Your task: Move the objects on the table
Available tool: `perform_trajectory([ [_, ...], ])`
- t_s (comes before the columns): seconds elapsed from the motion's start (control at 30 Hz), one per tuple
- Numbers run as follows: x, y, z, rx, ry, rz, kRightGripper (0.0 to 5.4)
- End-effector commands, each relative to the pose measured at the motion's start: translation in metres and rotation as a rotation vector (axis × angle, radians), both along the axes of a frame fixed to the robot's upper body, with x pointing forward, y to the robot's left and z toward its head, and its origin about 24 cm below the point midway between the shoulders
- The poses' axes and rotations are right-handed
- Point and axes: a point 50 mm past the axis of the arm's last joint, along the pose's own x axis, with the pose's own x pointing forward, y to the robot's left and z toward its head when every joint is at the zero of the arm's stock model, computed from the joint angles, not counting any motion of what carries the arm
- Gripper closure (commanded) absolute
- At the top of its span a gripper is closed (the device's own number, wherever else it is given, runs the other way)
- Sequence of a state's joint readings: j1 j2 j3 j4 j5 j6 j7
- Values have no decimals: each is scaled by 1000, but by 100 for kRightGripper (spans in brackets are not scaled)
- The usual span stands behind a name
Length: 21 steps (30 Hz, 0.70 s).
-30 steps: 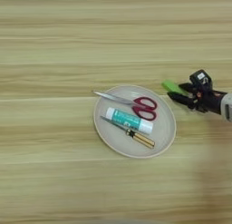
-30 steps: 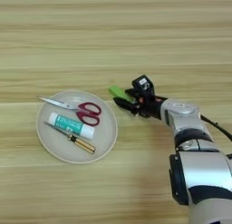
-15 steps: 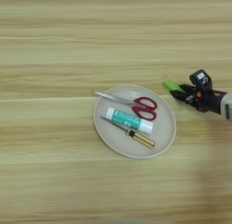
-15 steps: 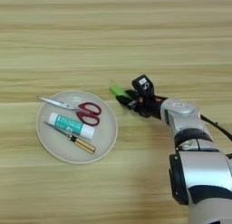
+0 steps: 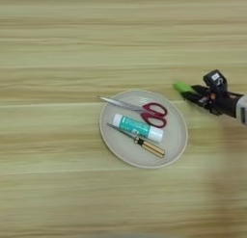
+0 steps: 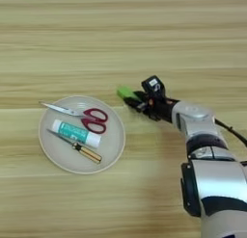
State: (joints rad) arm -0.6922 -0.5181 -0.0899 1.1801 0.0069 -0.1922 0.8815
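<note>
A flat green block (image 6: 126,92) is at the tips of my right gripper (image 6: 135,99), just right of the plate's upper edge; the black fingers look shut on its near end. In the left eye view the block (image 5: 182,87) and gripper (image 5: 192,94) show near the right edge. Red-handled scissors (image 6: 91,119), a white and teal tube (image 6: 75,133) and a thin screwdriver with a yellow-black handle (image 6: 82,150) lie together inside the round beige plate (image 6: 112,152). The wood-grain table (image 6: 120,34) carries it all.
My silver forearm (image 6: 195,119) reaches in from the lower right, with a thin black cable (image 6: 230,129) trailing off its right side. Bare wood stretches above, left of and below the plate.
The gripper and the green block have shifted together slightly up and to the right, away from the plate. The plate and the things in it have not moved.
</note>
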Motion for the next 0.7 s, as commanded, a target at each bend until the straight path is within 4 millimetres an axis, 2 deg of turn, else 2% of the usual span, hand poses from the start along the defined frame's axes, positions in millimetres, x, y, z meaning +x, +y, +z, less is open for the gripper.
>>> perform_trajectory([
  [0.03,27,1,77,-20,-292,50,401],
  [0.17,26,12,98,-15,-383,125,401],
  [0.3,20,26,109,-11,-432,204,401],
  [0.5,-1,55,111,-8,-445,376,401],
  [0.7,-22,69,110,-10,-442,521,401],
])
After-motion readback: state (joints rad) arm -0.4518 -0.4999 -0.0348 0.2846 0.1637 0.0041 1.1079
